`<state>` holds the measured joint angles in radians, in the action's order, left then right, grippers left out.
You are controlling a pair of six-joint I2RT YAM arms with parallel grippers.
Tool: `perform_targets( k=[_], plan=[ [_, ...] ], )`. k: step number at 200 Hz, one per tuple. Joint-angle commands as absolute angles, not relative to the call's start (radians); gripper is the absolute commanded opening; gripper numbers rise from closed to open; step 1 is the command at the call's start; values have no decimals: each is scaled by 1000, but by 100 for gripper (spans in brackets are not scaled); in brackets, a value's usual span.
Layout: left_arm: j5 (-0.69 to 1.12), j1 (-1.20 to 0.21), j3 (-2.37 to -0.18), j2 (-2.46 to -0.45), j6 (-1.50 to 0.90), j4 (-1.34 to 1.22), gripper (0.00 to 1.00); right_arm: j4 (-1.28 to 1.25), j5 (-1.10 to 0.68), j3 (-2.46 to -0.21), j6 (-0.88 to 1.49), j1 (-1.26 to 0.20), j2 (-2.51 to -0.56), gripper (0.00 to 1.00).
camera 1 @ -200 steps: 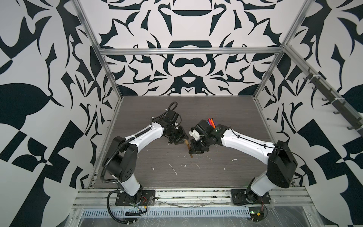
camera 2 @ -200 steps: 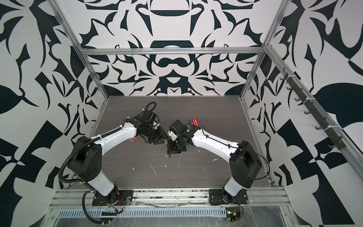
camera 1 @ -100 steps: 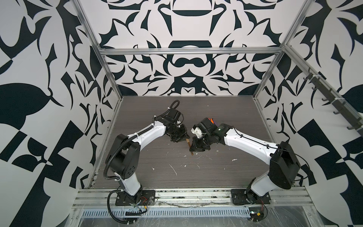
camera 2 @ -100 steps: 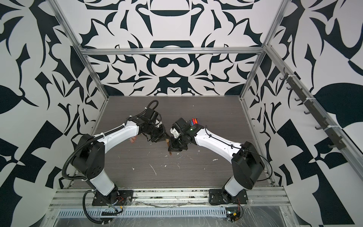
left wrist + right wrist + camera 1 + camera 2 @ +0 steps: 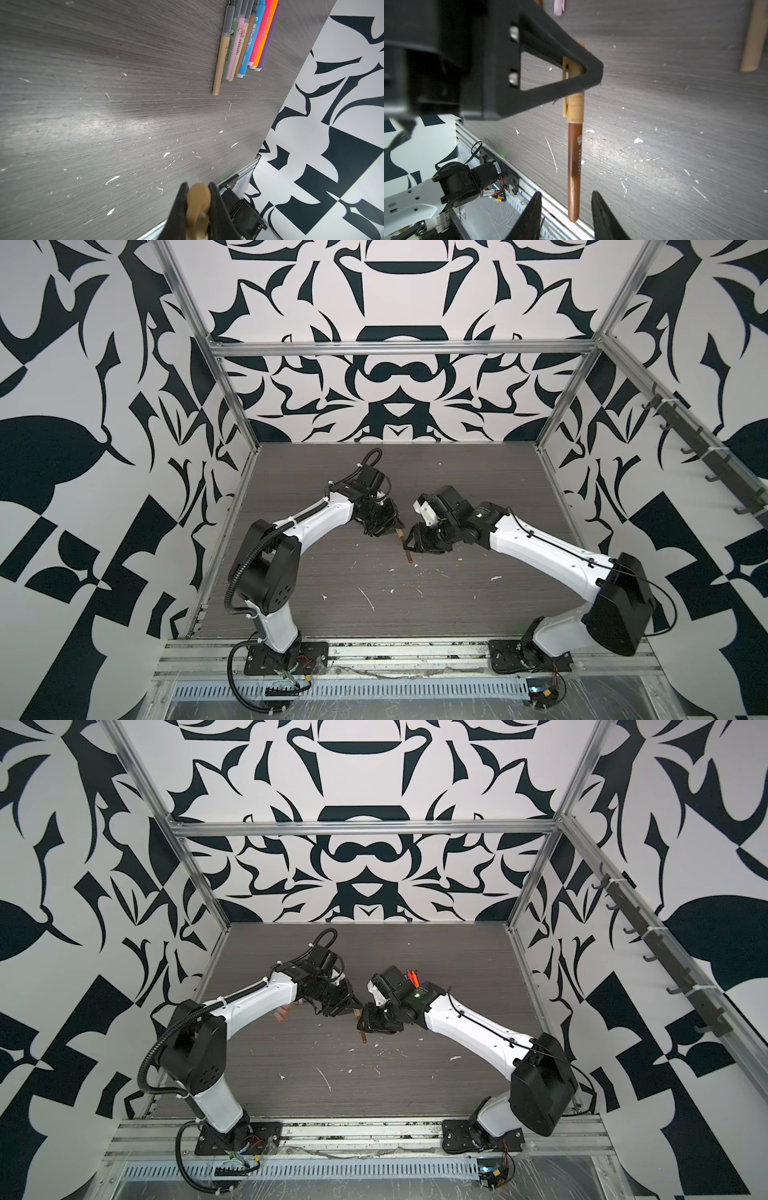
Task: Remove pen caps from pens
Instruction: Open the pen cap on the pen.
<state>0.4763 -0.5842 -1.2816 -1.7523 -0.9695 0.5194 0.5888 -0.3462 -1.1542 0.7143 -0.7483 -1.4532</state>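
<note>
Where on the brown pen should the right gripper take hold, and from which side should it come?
On the bare brown barrel, clear of the tan cap that the left gripper clamps. Come from its free end, which the open right gripper straddles: the barrel is slim, straight and exposed there.

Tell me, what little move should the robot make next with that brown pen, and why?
Probably close the right gripper on the brown pen. The left gripper is shut on its tan cap, which looks fully seated, while the right one's open fingers straddle the barrel without touching it. Both ends likely need holding before the cap can be pulled off.
</note>
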Motion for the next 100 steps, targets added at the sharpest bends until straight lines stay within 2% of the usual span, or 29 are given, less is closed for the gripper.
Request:
perform_targets(
  k=[1, 100],
  plan=[
    [476, -589, -1320, -1773, -987, 542, 0, 566, -305, -1139, 736, -749, -1442, 39],
    [524, -595, -1374, -1802, -1043, 553, 0, 566, -304, -1158, 748, -749, -1491, 32]
  ],
)
